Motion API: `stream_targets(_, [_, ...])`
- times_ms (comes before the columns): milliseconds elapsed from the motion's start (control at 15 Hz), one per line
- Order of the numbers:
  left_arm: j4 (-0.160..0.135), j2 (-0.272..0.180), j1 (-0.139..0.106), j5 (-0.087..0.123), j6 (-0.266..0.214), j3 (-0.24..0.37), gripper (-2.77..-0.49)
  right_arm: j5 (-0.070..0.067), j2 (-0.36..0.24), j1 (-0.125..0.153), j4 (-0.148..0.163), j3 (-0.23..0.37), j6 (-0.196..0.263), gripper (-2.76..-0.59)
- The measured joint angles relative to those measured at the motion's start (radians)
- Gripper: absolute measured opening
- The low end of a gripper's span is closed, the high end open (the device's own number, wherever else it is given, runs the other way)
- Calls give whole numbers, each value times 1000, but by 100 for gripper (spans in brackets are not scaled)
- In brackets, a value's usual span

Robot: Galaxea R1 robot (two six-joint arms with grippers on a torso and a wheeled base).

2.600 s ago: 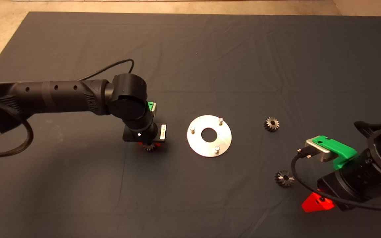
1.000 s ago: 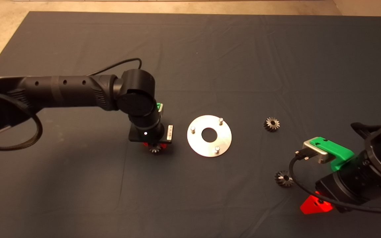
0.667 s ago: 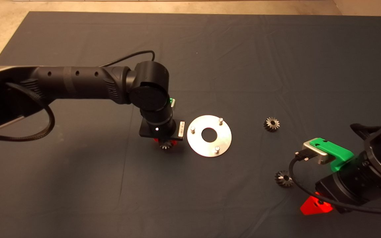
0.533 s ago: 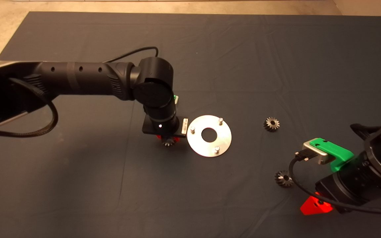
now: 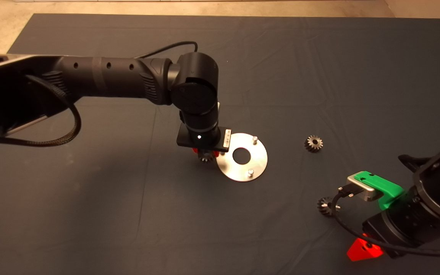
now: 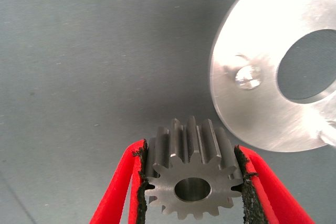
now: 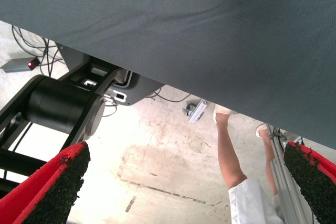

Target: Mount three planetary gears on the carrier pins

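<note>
The left gripper [image 6: 191, 182] clamps one small silver-grey toothed metal gear [image 6: 191, 174] flat between its black pads, bore vertical (presumably so it can drop straight onto a pin), just beside the flat round silver carrier disc [image 5: 256, 168]. The nearest upright silver pin [image 6: 248, 76] is bare. Across the dark mat [image 5: 90, 214], two loose gears [image 5: 313, 143] [image 5: 325, 205] lie near the parked right gripper [image 7: 184, 182], fingers spread wide.

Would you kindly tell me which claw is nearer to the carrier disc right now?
Left. The left claw, holding a planetary gear, is at the carrier disc's edge; the right claw sits far off at the mat's lower right.
</note>
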Motion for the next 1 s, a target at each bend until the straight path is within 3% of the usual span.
stream_targets(267, [-1,53,-3,0,29,-52,-233,1,-12,-6,0,-1,0,-61])
stream_targets(533, [-2,95,-3,0,62,-111,-234,0,-69,-6,0,-2,0,-61])
stream_targets(1000, [-3,110,-3,0,102,-166,-235,0,-111,-3,0,-2,-2,-61])
